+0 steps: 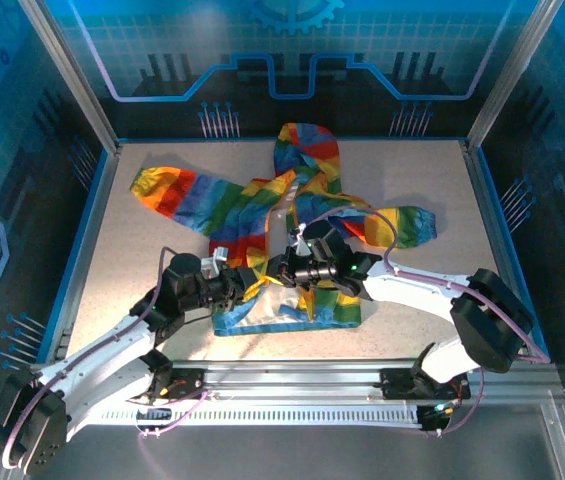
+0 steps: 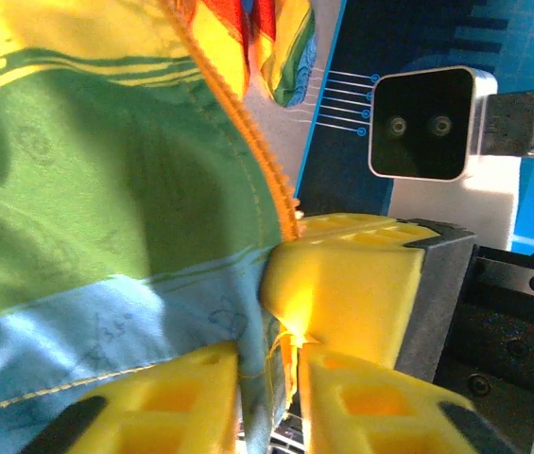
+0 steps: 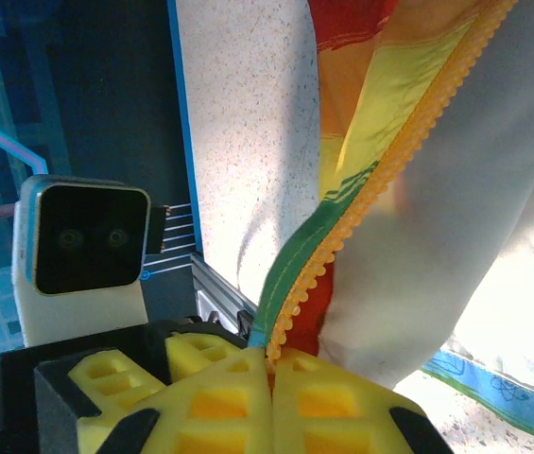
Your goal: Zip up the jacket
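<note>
Two toothed edges of the orange zipper appear unjoined on the jacket, which lies open at the middle of the table, hood toward the far side and sleeves spread. The right gripper is clamped on one toothed edge near the hem. The left gripper pinches the other front panel just beside its teeth. Recommended: draw both lower ends together, level and taut, before seating the pin, because slack fabric may snag. The slider's location cannot be told.
</note>
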`<state>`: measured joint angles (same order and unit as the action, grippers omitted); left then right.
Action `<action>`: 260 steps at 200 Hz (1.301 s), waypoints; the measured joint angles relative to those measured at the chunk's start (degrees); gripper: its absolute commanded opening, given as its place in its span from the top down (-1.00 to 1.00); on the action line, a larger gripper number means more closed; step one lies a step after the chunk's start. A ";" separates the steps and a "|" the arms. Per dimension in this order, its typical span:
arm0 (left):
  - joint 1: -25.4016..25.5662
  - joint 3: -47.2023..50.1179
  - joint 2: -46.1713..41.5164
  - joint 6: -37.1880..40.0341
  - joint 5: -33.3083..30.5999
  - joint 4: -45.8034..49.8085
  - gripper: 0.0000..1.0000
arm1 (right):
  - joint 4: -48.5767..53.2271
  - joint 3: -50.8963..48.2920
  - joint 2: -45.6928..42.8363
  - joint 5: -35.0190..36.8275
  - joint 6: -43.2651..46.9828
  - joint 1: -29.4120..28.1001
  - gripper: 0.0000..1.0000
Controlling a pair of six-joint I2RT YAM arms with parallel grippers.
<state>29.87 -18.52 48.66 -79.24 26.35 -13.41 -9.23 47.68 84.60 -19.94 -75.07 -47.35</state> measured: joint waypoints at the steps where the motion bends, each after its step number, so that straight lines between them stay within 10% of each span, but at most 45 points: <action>1: 0.00 0.02 0.00 -0.22 -0.02 -0.04 0.81 | 0.00 -0.02 0.00 0.00 0.00 0.00 1.00; 59: 0.00 0.17 -0.87 0.35 0.02 0.68 1.00 | -0.35 -0.04 0.00 -0.50 -0.55 0.04 0.61; 141: -0.48 0.44 -1.60 3.19 1.27 1.57 1.00 | -2.58 -0.50 1.27 -4.44 -1.25 0.83 1.00; 176: -0.87 0.46 -1.57 3.91 2.05 1.38 0.64 | -3.58 -0.50 1.79 -5.01 -1.25 0.92 1.00; 260: -1.27 0.70 0.57 4.39 4.13 -0.90 0.91 | -4.57 -0.50 2.12 -4.96 -1.25 0.92 1.00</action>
<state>28.60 -17.82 49.23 -74.85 30.48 -14.31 -13.80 47.18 86.72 -24.91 -76.31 -46.44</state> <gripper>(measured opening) 0.053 0.064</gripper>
